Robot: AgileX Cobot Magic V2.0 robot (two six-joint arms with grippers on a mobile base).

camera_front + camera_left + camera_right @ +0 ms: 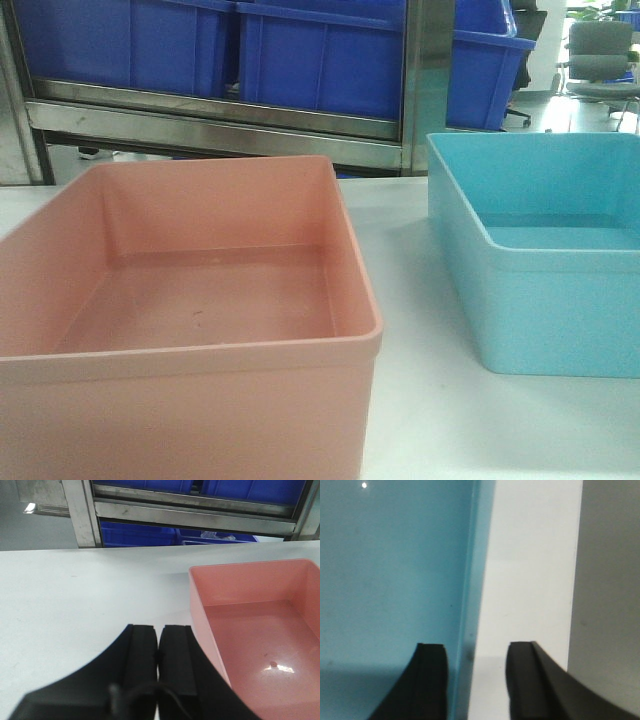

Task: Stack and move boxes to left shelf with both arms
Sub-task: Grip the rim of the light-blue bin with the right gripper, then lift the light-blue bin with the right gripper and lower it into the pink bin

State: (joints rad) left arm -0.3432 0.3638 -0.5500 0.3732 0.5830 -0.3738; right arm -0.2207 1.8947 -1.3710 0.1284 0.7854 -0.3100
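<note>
The salmon pink box point(180, 410) stands open-top at the front left of the white table point(420, 400). The light blue box point(560, 310) sits to its right, a gap between them. My left gripper point(159, 632) is shut on nothing, hovering over bare table just left of the pink box point(240, 582). My right gripper point(476, 650) is open and straddles the right wall point(469, 590) of the light blue box point(395, 570), one finger inside, one outside. Behind the table stands a stainless-steel rack point(220, 130); I cannot tell whether it is the left shelf.
Dark blue bins point(320, 60) fill the rack's upper level, and more sit lower point(140, 535). An office chair point(600, 60) stands at the far right. The table's right edge point(575, 605) runs close beside my right gripper, with grey floor beyond.
</note>
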